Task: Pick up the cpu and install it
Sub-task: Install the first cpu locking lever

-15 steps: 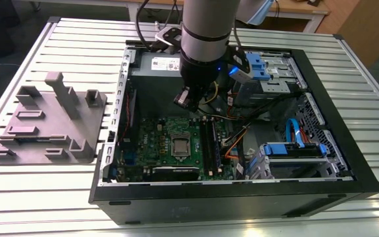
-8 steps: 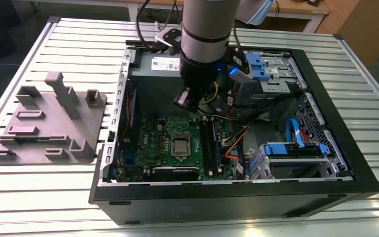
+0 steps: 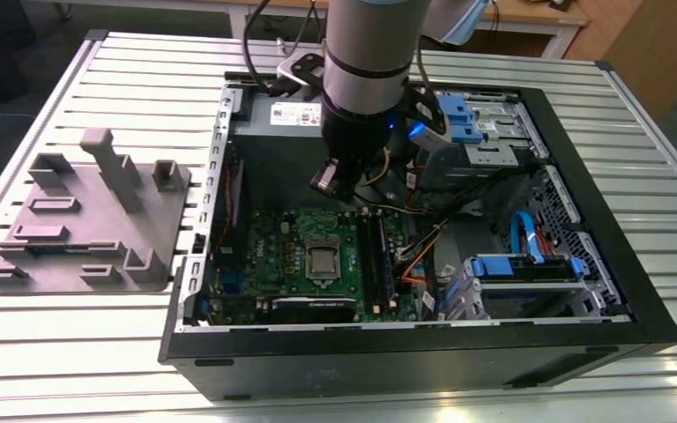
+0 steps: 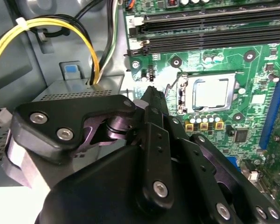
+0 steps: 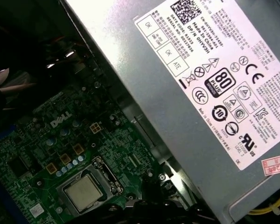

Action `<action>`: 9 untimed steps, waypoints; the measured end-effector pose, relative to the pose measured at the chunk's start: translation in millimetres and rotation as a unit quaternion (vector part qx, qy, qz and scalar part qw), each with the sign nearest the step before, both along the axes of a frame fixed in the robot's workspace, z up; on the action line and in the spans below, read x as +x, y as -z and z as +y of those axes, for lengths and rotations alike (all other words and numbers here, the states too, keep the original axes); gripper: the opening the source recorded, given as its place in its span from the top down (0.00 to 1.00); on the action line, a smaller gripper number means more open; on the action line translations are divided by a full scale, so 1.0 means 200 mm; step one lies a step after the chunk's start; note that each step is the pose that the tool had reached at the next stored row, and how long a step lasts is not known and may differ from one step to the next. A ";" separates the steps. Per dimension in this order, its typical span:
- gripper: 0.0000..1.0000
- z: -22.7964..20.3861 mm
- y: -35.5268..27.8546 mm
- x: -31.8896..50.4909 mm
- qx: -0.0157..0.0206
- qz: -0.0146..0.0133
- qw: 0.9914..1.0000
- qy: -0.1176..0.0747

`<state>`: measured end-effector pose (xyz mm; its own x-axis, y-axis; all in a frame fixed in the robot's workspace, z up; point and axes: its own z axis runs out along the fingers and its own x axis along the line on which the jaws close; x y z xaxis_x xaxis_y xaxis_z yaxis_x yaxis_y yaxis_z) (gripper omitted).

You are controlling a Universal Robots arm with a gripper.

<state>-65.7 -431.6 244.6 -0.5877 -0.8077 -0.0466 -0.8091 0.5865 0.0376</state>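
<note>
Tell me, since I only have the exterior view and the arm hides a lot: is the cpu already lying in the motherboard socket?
Observer: Yes. In both wrist views the cpu lies flat inside the socket frame, with its pale silver top facing up.
Operator: Is the gripper touching it?
Observer: It appears not. In the second wrist view the gripper ends beside the socket frame, and the cpu's whole top is uncovered.
Operator: Is there anything close to the gripper I should know of?
Observer: Yellow cables, bound with a white tie, run along the case wall near it.
</note>
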 end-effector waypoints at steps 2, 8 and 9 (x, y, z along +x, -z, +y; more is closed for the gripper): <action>0.90 -0.011 0.000 0.000 -0.002 0.000 1.000 0.000; 0.90 -0.046 0.000 -0.004 -0.007 0.000 1.000 0.000; 0.90 -0.051 0.000 -0.004 -0.007 0.000 1.000 0.000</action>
